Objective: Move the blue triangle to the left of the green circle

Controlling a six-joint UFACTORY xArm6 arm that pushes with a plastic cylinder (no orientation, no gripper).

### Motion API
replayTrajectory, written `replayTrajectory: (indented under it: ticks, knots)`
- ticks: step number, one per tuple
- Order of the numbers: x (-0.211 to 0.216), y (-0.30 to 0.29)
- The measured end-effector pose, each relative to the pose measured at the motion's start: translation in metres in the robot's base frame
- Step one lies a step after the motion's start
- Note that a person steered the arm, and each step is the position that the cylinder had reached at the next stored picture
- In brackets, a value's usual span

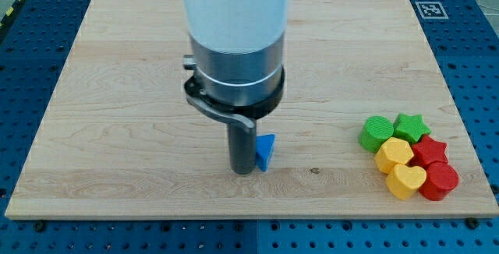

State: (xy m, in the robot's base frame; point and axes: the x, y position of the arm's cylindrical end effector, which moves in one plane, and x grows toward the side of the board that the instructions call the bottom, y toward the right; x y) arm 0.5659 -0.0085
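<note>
The blue triangle lies on the wooden board, a little below the middle. My tip stands right against its left side, touching or nearly touching it. The green circle sits far off at the view's right, at the upper left of a cluster of blocks. The blue triangle is well to the left of the green circle, with a wide gap of bare board between them. The arm's white and dark body hangs over the board's middle and hides what is behind it.
Beside the green circle sit a green star, a yellow block, a yellow heart, a red star and a red block, packed together near the board's right edge. Blue perforated table surrounds the board.
</note>
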Motion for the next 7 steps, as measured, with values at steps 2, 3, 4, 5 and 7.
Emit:
replayTrajectory:
  ticks: [2, 3, 4, 5, 7]
  knots:
    - [0.0, 0.005]
    - [-0.005, 0.005]
    - [-0.011, 0.011]
    - [-0.011, 0.027]
    - [-0.011, 0.033]
